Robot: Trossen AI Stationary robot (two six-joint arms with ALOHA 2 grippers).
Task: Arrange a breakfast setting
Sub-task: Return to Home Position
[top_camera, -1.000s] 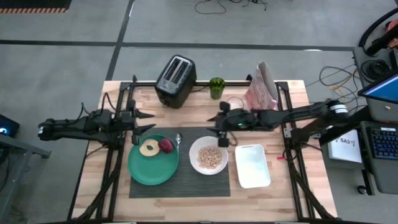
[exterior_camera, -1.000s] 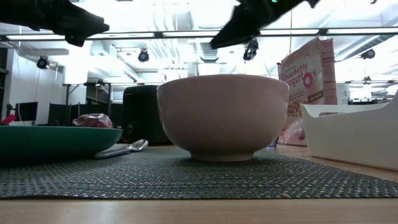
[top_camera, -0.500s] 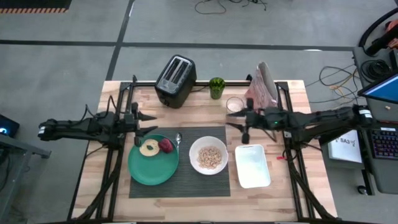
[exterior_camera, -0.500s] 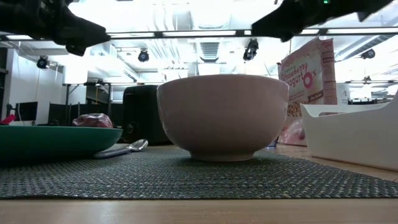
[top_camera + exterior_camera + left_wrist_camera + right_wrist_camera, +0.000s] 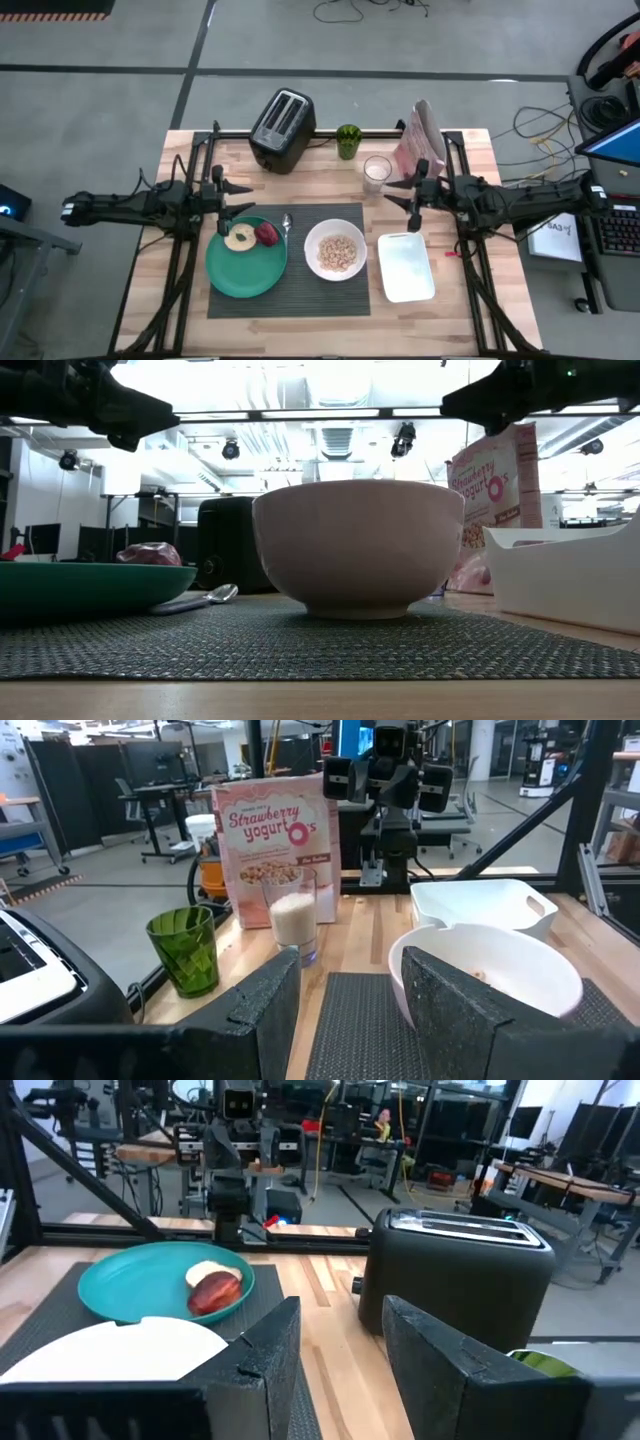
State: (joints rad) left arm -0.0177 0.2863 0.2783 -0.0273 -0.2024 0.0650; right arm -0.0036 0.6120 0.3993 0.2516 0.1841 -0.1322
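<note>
Dark ribbed placemat [image 5: 300, 295] lies mid-table, long axis left-right, carrying the green plate [image 5: 240, 272] and white bowl [image 5: 309, 250]. The white rectangular dish [image 5: 405, 270] sits just off its right edge, long axis roughly front-back. Right gripper [image 5: 392, 191] has pulled back off the mat to beside the milk glass [image 5: 376, 170], and left gripper [image 5: 246, 198] hangs by the plate's far rim. Both claws are partly open and empty (wrist views agree), so the setting looks done and the arms look to be homing.

Grey floor [image 5: 90, 100] around the wooden counter [image 5: 330, 332]; bright ceiling strip lights [image 5: 300, 413]; workbenches [image 5: 545, 1178] beyond
</note>
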